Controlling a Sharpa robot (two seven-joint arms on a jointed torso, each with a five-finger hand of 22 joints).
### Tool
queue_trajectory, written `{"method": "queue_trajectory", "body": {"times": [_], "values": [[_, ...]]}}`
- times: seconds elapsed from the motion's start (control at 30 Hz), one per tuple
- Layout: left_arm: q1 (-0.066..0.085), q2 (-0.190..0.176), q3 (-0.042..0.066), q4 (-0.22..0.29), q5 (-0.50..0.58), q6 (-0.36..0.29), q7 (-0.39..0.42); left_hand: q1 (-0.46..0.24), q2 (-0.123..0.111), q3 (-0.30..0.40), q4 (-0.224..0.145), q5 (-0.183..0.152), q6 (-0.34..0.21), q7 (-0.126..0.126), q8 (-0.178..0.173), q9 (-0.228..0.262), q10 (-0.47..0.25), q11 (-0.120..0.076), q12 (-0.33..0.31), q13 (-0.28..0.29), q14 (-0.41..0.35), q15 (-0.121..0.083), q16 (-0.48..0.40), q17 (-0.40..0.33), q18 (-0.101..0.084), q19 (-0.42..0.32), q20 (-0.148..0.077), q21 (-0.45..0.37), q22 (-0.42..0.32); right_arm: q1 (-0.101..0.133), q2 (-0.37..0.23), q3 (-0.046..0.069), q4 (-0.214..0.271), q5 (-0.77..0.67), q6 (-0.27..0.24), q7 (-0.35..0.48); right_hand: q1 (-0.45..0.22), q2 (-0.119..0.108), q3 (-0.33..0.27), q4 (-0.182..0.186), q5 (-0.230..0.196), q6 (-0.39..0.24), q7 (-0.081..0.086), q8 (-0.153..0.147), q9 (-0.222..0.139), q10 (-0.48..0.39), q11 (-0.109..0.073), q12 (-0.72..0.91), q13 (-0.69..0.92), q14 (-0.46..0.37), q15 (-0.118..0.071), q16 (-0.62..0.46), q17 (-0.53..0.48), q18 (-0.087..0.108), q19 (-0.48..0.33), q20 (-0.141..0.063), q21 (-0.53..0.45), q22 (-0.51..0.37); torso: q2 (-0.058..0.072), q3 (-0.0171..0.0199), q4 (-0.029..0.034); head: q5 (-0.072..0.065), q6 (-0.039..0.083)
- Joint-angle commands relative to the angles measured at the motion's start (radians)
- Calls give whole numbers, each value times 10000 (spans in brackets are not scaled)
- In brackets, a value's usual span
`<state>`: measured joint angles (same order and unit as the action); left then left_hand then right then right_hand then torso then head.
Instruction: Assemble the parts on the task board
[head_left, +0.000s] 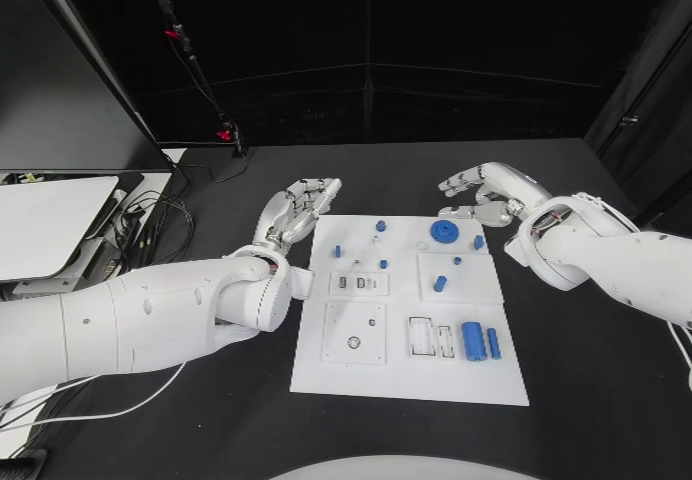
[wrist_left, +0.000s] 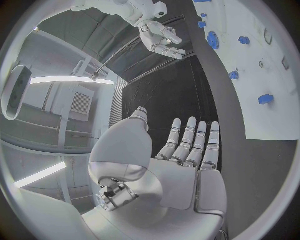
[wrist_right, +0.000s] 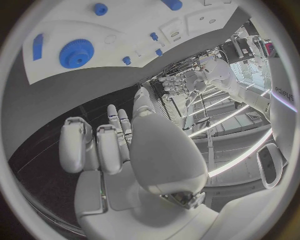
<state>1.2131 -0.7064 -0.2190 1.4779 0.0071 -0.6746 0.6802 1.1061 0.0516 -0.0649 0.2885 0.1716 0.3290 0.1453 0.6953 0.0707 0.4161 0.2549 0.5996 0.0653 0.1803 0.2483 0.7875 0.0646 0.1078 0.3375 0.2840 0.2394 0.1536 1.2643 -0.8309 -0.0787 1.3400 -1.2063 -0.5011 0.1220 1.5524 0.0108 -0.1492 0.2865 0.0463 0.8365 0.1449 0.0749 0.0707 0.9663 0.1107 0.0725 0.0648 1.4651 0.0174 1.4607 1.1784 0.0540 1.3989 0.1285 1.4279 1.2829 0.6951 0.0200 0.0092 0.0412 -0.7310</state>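
Observation:
The white task board (head_left: 404, 375) lies mid-table. At its far right a blue gear (head_left: 444, 231) lies flat, with several small blue pegs (head_left: 336, 250) standing nearby. Two blue cylinders (head_left: 472, 340) lie near the board's right front. My left hand (head_left: 300, 210) hovers at the far left corner, fingers straight and apart, holding nothing. My right hand (head_left: 476, 195) hangs just beyond the far right edge, fingers loosely bent, empty. In the left wrist view the palm (wrist_left: 187, 160) faces the black table beside the board (wrist_left: 269, 70). In the right wrist view the hand (wrist_right: 119, 145) is over the black table, with the gear (wrist_right: 76, 53) beyond it.
Recessed sockets (head_left: 356, 330) and slots (head_left: 433, 338) are set in the board's front half. A white side table (head_left: 51, 220) with cables (head_left: 159, 215) stands off the left edge. A thin stand (head_left: 202, 80) rises at the back.

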Motion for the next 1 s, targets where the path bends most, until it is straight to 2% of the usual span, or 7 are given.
{"method": "queue_trajectory", "body": {"times": [0.03, 0.37, 0.43, 0.5, 0.53, 0.67, 1.0], "values": [[18, 8, 11, -20, -66, 96, 2952, 81, 43, -67, 19, 61, 54, 1484, 44, -11, 17, 16, 65, -3, 83, 20, 45, 5, 5, 29, 34, 38, 9, 24, -204, -1, 109, -292, 186, -15, -189, -79, 155, 8, 8, -97, -83, -73, -25, -50, -21, 32, 6, 352, -38, -38, -28, 158, -3, -73, -75, -29, -33, -7, -40, -145, 48], [16, 25, 10, -64, -66, 113, 2948, 164, 63, -98, 15, 99, 80, 1483, 55, -17, 35, 18, 85, 0, 129, 27, 62, 7, -5, 33, 34, 60, 15, 10, -395, -10, -161, -444, 344, -42, -1302, -618, 629, -75, 66, -446, -443, -38, -15, 2388, -600, 2864, 1701, -1390, -336, -1382, -2951, 724, -2476, -390, -2039, -2504, 0, 1, 15, -401, 204], [16, 28, 10, -67, -66, 121, 2949, 182, 67, -108, 17, 109, 89, 1483, 59, -17, 42, 18, 92, 1, 142, 27, 66, 7, -6, 33, 33, 65, 17, 3, -312, -11, -301, -412, 505, -26, -2125, -875, 1197, -448, 203, -918, -1150, -49, -9, 1694, -862, 7887, 6206, -1337, -226, -187, -757, 646, -3647, -304, -2620, -2862, 8, 6, 22, -431, 235], [16, 31, 10, -69, -66, 124, 2945, 190, 70, -114, 18, 116, 94, 1482, 61, -18, 46, 18, 95, 1, 149, 27, 68, 7, -6, 33, 32, 68, 17, -16, -181, -11, -487, -346, 591, 29, -2067, -1243, 1352, -37, -72, -860, -917, -86, -23, 2113, -411, 12717, 11511, -491, -306, 671, 1545, 768, -3710, -404, -2436, -2654, 14, 10, 36, -498, 240], [15, 32, 10, -66, -66, 124, 2945, 191, 70, -115, 18, 117, 95, 1482, 61, -18, 47, 18, 95, 1, 149, 27, 69, 7, -6, 34, 32, 68, 17, -31, -113, -11, -581, -336, 607, 57, -2288, -819, 1464, 26, -8, -745, -858, -36, 0, 2894, -683, 13377, 12430, 163, -83, 876, 2596, 696, -3862, -285, -2488, -2681, 13, 6, 37, -523, 228], [16, 29, 10, -40, -66, 135, 2945, 191, 70, -115, 18, 117, 95, 1482, 61, -18, 47, 18, 95, 1, 149, 27, 69, 7, -6, 34, 32, 68, 17, -81, 132, -12, -935, -549, 541, 35, -2504, -1060, 1588, 29, 572, 15, -646, 250, 143, 6045, -377, 14983, 15060, 1057, 170, 1101, 3924, 297, -2491, -101, -986, -613, 16, -2, 25, -541, 240], [16, 13, 10, -23, -66, 139, 2941, 197, 75, -123, 22, 128, 101, 1482, 64, -19, 52, 17, 100, 1, 158, 27, 72, 7, -7, 42, 32, 78, 22, -209, 561, -12, -1499, -1926, 849, -1047, -2425, -1785, 2131, 36, 2483, 509, -750, 715, 338, 6045, -581, 14983, 15060, 1057, -7, 1101, 3924, -361, 1007, 4, 1125, 2378, 24, 21, 35, -510, 208]]}}
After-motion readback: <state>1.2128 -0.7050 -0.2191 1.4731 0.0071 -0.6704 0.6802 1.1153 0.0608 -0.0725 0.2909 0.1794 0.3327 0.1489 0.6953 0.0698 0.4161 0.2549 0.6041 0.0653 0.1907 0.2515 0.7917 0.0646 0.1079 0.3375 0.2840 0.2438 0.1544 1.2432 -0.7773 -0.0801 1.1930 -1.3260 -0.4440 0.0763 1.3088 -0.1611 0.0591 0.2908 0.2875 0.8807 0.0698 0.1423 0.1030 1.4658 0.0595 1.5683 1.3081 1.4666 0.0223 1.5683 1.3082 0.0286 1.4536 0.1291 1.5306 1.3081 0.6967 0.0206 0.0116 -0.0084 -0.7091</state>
